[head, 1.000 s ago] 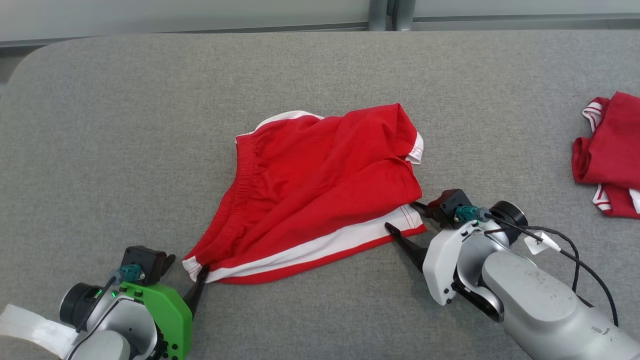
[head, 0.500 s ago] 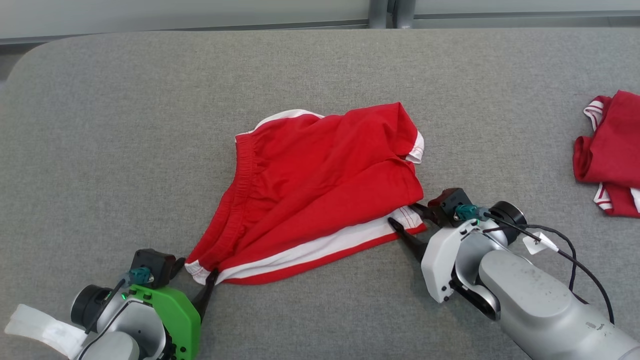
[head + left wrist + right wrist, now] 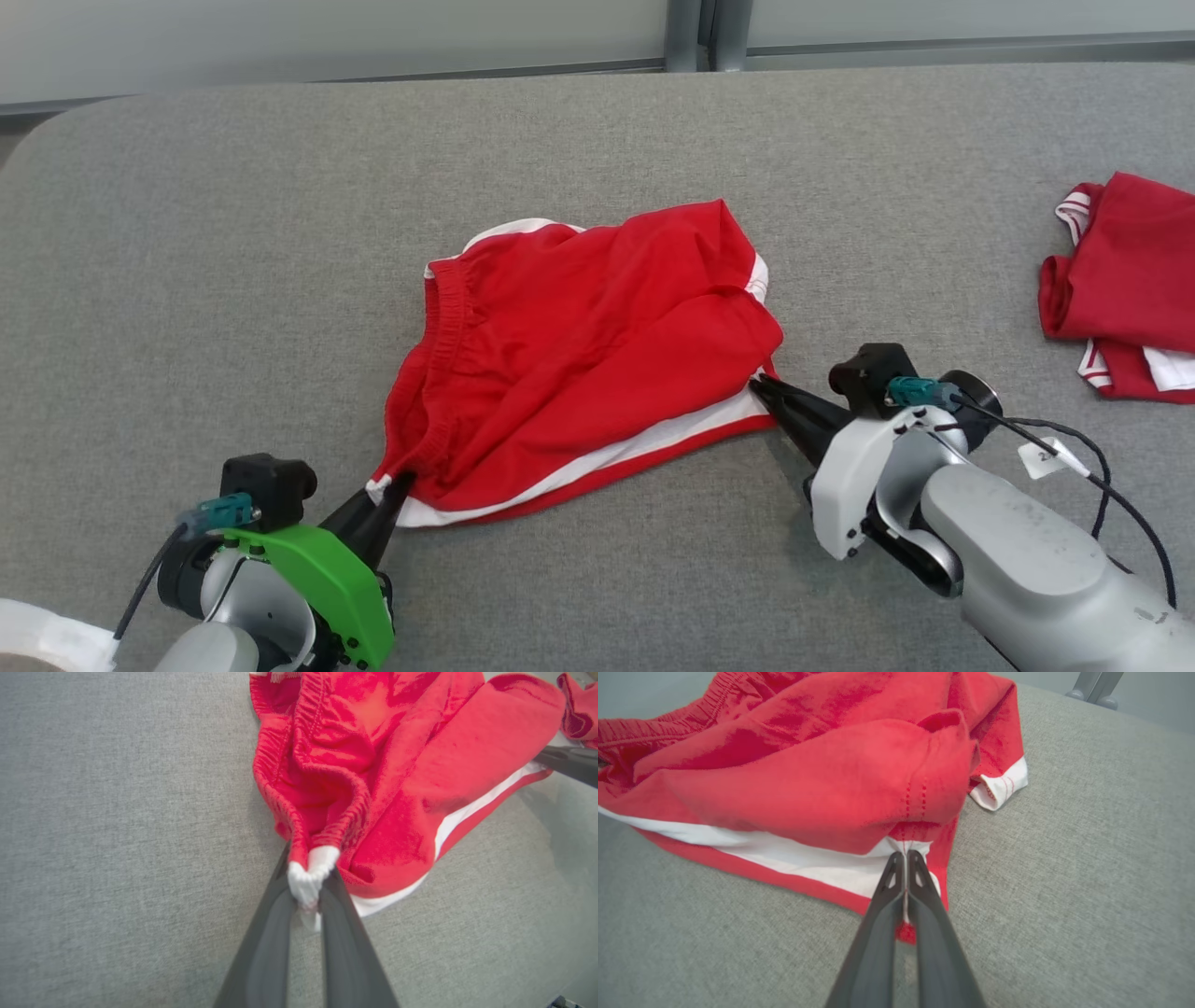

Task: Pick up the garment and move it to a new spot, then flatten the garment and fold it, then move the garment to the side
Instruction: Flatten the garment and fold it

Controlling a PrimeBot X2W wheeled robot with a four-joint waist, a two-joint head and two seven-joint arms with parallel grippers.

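The garment (image 3: 579, 345) is a pair of red shorts with white trim, lying rumpled in the middle of the grey table (image 3: 233, 233). My left gripper (image 3: 397, 483) is shut on the white corner at the waistband's near end, and the left wrist view shows that white fabric (image 3: 308, 877) pinched between the fingers. My right gripper (image 3: 758, 383) is shut on the hem corner at the shorts' right side; in the right wrist view the fingertips (image 3: 905, 856) pinch the white stripe of the garment (image 3: 808, 779).
A second red and white piece of clothing (image 3: 1125, 280) lies at the table's right edge. The table's rounded far-left corner (image 3: 56, 131) and a metal post (image 3: 691, 33) behind the far edge are in view.
Both grippers have shut on the shorts' corners, where they stood open around them before. The fabric has bunched slightly toward the left gripper. The head camera has shifted a little.
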